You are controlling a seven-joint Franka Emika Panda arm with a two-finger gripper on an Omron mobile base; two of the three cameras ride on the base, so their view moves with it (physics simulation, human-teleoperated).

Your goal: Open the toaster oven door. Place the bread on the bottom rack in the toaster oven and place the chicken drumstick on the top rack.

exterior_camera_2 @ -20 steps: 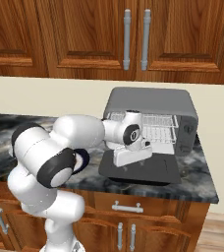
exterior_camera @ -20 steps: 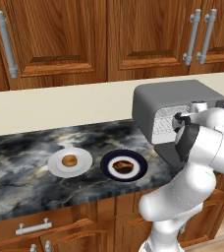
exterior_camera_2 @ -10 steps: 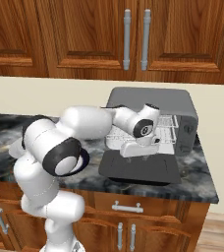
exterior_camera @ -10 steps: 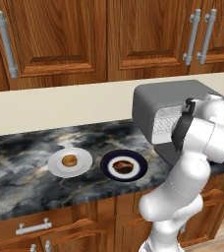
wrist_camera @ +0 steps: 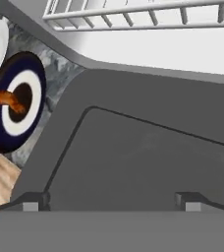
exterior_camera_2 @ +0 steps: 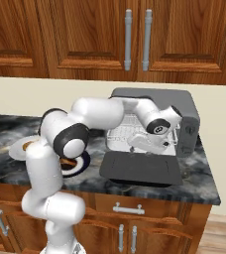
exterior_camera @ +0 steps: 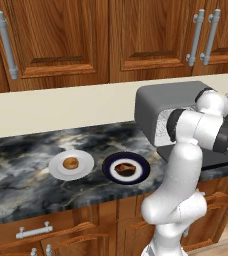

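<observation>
You face rendered home kitchen. Wooden wall cabinets [exterior_camera: 61, 40] with long metal handles [exterior_camera_2: 128, 38] above. Dark marbled stone bench [exterior_camera: 21, 165] over wooden drawers [exterior_camera_2: 130, 211]. Grey toaster oven [exterior_camera_2: 184, 106] on bench, two plates [exterior_camera: 71, 165] with food beside it.

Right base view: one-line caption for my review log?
Toaster oven door lies open on the counter; open claw hovers above it.

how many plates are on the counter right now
2: a white plate holding the bread, and a dark blue plate holding the chicken drumstick, just right of it.
</observation>
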